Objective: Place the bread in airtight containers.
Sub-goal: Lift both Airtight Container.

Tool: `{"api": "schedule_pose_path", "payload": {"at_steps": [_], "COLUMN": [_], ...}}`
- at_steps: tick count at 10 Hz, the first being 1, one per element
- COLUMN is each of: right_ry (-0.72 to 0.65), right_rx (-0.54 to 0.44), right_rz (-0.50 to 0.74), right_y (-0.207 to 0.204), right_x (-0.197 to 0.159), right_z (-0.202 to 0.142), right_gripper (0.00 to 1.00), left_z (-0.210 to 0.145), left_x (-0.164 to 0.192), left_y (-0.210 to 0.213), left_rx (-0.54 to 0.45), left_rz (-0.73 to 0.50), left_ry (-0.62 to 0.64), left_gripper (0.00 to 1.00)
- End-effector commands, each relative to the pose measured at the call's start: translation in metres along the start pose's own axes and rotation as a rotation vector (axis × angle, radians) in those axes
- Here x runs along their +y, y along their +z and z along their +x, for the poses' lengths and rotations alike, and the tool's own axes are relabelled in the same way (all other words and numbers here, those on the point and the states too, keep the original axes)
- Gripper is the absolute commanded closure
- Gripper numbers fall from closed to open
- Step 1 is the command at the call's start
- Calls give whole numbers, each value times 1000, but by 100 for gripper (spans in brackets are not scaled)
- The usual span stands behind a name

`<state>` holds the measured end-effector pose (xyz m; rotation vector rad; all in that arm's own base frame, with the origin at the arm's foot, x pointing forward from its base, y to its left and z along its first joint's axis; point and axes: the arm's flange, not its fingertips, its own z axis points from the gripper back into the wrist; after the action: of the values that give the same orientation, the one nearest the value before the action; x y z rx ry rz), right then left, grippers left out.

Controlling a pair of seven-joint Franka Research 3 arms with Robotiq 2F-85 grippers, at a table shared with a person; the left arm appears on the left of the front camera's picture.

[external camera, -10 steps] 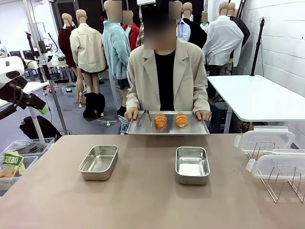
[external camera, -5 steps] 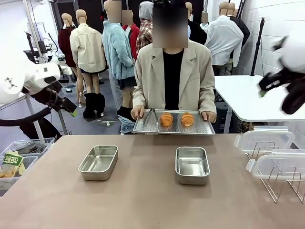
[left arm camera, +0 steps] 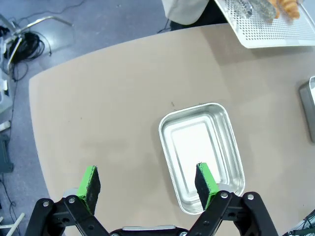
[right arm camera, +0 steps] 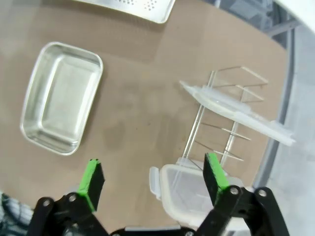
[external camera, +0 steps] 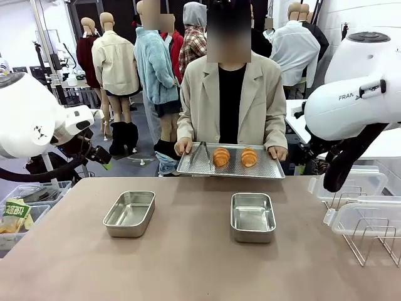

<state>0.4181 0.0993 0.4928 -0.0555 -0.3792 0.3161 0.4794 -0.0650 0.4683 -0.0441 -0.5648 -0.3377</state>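
Held at 12 o'clock of the table by a person's hands, one at each short end: a perforated tray bearing a croissant, a second croissant just at its 3 o'clock, and tongs at 9 o'clock of the pair. Seems held level and square to the robot so as to offer the bread across the far edge; cannot tell whether resting on the table or hovering just over it. Nearer, laid out open and empty: the left container and, well apart at its 3 o'clock, the right container, long sides running toward 12, probably one per arm to spare any reaching across the middle. Propped on a wire rack at the table's 3 o'clock edge: two clear lids, likely parked away from the boxes until after filling. Left gripper: fingers spread wide, pinching nothing, hanging high above the table and looking down on the left container. Right gripper: likewise spread wide and empty, looking down on the bare table between the right container and the rack. Reads as the very start of the job: no bread in either box, no lid on. Next move probably calls for a reach toward 12 o'clock with jaws wide and then a light close, given the risk of crushing soft, flaky pastry under a hard squeeze.
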Motion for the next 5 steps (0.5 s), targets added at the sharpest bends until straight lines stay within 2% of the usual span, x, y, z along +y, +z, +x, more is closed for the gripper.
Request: {"api": "schedule_pose_path", "payload": {"at_steps": [1, 2, 3, 5], "right_ry": [-31, 0, -104, -52], "right_rx": [-26, 0, 20, 50], "right_rz": [1, 0, -11, 30], "right_y": [12, 0, -3, -35], "right_x": [-11, 0, -4, 44], "right_z": [3, 0, -4, 13], "right_gripper": [0, 0, 0, 0], "left_z": [3, 0, -1, 4], "left_x": [3, 0, -5, -17], "left_y": [12, 0, -4, -38], "left_rx": [-6, 0, 25, 112], "left_rz": [7, 0, -46, -53], "left_ry": [-13, 0, 13, 15], "left_gripper": [0, 0, 0, 0]}}
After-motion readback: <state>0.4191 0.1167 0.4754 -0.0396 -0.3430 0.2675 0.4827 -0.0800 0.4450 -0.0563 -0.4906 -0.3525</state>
